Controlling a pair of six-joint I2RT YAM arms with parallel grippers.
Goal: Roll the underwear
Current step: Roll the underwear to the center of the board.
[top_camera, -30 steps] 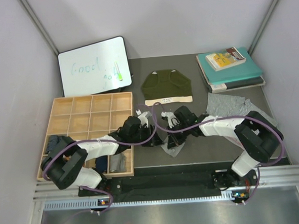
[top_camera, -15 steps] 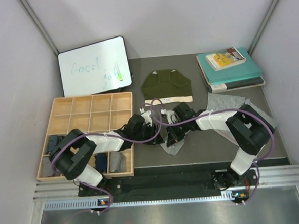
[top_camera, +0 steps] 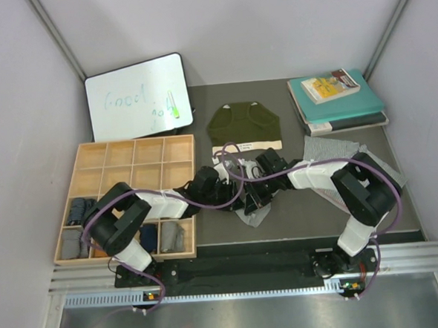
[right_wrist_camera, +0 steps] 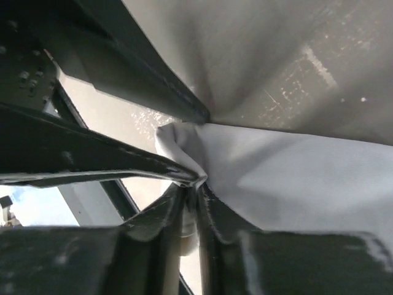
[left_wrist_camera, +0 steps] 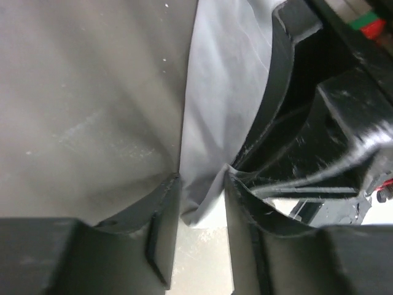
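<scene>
The light grey underwear [top_camera: 253,215] was seen crumpled on the bench [top_camera: 311,214], near the front edge and about in the middle, between the two arms. Both arms were bent inward and met over this garment.

In the left wrist view, the left pincer [left_wrist_camera: 202,184] was partly closed on an edge of the grey cloth. The cloth filled the gap between the two fingers [left_wrist_camera: 161,215] and was touched by both. In the right wrist view, the right pincer [right_wrist_camera: 191,189] was almost pressed together, and a bunched corner of the same cloth was pinched at its tips. The two pincers were placed very near to each other, so that the black body of the one was visible in the camera of the other.

The olive green underwear [top_camera: 244,127] was laid flat further back, its cream waistband turned toward the arms, apart from the grey one. The patterned underwear [top_camera: 333,149] was spread at the right, just in front of the teal books [top_camera: 339,101]. A wooden tray [top_camera: 132,142] with compartments was placed at the left, and a whiteboard [top_camera: 137,95] was seen behind it.
</scene>
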